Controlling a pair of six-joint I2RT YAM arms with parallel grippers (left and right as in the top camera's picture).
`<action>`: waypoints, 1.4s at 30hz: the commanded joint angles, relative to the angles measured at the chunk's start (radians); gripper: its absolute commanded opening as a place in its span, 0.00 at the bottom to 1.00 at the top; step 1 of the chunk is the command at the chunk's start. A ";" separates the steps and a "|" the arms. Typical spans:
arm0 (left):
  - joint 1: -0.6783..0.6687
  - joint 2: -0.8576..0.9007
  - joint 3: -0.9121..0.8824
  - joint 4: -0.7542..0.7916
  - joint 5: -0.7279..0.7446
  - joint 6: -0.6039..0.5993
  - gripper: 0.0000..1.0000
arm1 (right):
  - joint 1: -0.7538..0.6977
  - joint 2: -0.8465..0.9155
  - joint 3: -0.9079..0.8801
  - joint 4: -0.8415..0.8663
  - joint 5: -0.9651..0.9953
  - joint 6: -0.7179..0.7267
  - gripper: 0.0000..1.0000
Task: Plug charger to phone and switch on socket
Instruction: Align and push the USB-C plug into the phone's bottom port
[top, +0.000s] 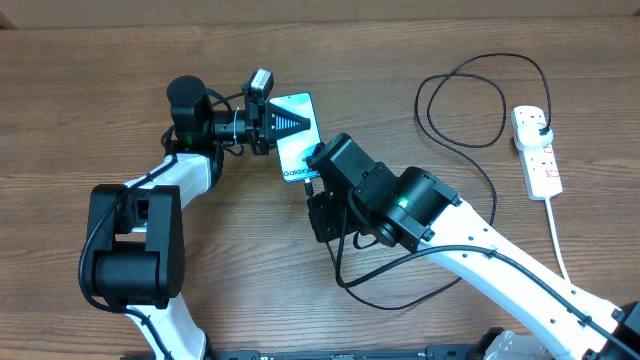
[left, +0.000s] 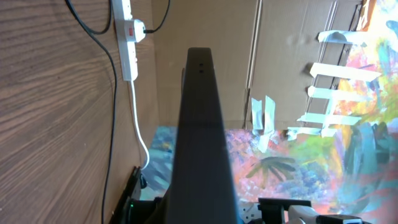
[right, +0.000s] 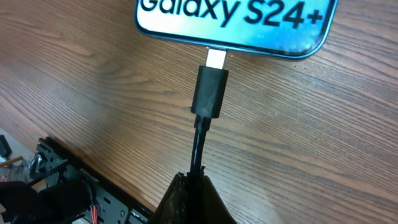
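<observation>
The phone (top: 296, 140) has a teal screen and is held above the table's middle, slightly tilted. My left gripper (top: 277, 123) is shut on its left side. In the left wrist view the phone shows edge-on as a dark slab (left: 202, 124). The right wrist view shows its "Galaxy S24+" end (right: 236, 18). My right gripper (right: 196, 186) is shut on the charger cable just behind the black connector (right: 210, 90). The connector's metal tip (right: 216, 59) meets the phone's end edge, and part of the metal shows. In the overhead view the right gripper (top: 318, 182) is next to the phone. The charger plug (top: 541, 124) sits in the white socket strip (top: 538, 160).
The black charger cable loops across the right of the table (top: 470, 100) and under the right arm (top: 390, 295). The strip's white cord (top: 556, 235) runs toward the front right. The strip also shows in the left wrist view (left: 127, 37). The table's front edge is well away from the right gripper.
</observation>
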 joint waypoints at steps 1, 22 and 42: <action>0.006 0.005 0.018 0.007 0.026 -0.027 0.04 | 0.002 -0.026 -0.002 -0.003 0.010 0.004 0.04; 0.005 0.005 0.018 0.007 0.018 0.038 0.04 | 0.002 -0.026 -0.002 0.010 0.006 0.004 0.04; -0.010 0.005 0.018 0.007 0.040 0.000 0.04 | 0.002 -0.025 -0.002 0.022 0.034 0.000 0.04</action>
